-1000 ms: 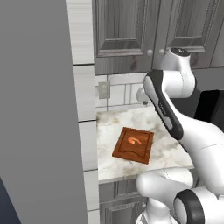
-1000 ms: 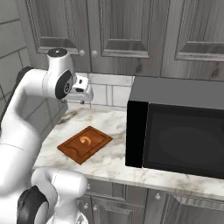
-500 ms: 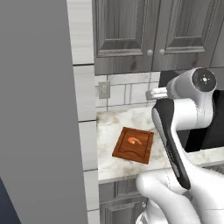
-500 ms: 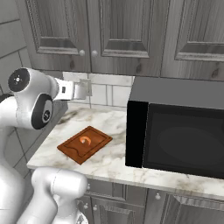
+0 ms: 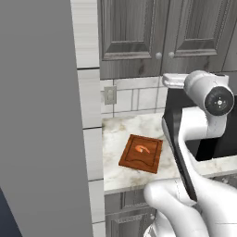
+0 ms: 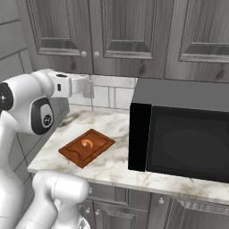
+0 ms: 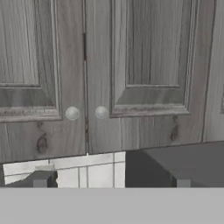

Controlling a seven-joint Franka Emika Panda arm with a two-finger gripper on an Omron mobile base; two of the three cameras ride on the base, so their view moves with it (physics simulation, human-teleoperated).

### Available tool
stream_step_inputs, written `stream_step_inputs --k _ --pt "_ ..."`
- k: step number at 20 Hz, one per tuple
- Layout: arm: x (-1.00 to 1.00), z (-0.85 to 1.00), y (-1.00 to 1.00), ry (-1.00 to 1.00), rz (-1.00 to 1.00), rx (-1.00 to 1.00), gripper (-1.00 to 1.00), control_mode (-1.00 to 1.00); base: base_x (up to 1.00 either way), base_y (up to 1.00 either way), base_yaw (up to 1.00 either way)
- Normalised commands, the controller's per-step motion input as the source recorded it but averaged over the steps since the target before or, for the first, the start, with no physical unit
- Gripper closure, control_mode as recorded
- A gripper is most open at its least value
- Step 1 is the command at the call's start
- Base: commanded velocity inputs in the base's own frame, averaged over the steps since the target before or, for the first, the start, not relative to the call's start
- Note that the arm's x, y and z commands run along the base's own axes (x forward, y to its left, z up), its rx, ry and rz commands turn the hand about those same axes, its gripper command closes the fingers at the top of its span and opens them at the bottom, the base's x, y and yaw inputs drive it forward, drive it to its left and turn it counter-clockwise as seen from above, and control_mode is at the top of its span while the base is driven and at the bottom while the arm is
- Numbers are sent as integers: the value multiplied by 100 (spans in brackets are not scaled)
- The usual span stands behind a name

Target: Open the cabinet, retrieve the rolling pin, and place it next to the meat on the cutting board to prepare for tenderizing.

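Cutting board (image 5: pixel 141 154) angled on counter; cabinet (image 7: pixel 87 78) closed; claw (image 7: pixel 109 181) wide open, empty.

Readable text: none found in any view.
Grey wood-grain wall cabinet (image 7: pixel 131 65) doors: no label, bare round knobs.
Black box-shaped microwave (image 6: pixel 179 134): no brand or digits legible.
Reddish-brown wooden cutting board (image 5: pixel 141 153): unmarked.

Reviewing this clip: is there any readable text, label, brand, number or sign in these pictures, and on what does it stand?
None can be read. The cabinet doors, microwave, cutting board, wall outlet and counter show no writing, labels or numbers.
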Motion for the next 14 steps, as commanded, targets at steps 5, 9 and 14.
stream_step_inputs --k 5,9,14 --pt "0 50 -22 -37 -4 0 -100 -100 0 0 0" --pt "5 19 -7 -23 -1 0 -100 -100 0 0 0" --pt "4 0 1 0 0 0 -100 -100 0 0 0"
